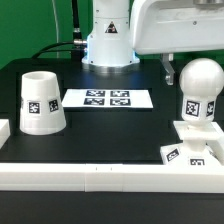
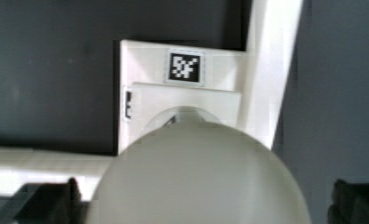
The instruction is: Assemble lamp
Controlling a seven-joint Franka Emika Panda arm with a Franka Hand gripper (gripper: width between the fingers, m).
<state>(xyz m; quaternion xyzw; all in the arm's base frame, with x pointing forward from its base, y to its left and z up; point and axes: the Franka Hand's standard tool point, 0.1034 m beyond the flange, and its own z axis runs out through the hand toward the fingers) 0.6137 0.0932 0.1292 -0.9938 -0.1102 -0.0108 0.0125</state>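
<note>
The white bulb (image 1: pixel 201 90) stands upright, its stem set on the low square base (image 1: pixel 188 148) at the exterior view's right. The tapered shade (image 1: pixel 40 103) stands apart at the left, wide end down. In the wrist view the bulb's round head (image 2: pixel 199 170) fills the space between my gripper's (image 2: pixel 202 202) two dark fingers (image 2: pixel 46 202), with a gap on each side. The base's marker face (image 2: pixel 184 68) shows beyond the head. My gripper is open and holds nothing. In the exterior view only one finger (image 1: pixel 170 68) shows, beside the bulb head.
The marker board (image 1: pixel 108 98) lies flat at the middle back. A long white rail (image 1: pixel 100 176) runs along the front edge, right by the base. Another rail (image 2: pixel 280 50) runs past the base in the wrist view. The arm's white pedestal (image 1: pixel 108 45) stands behind.
</note>
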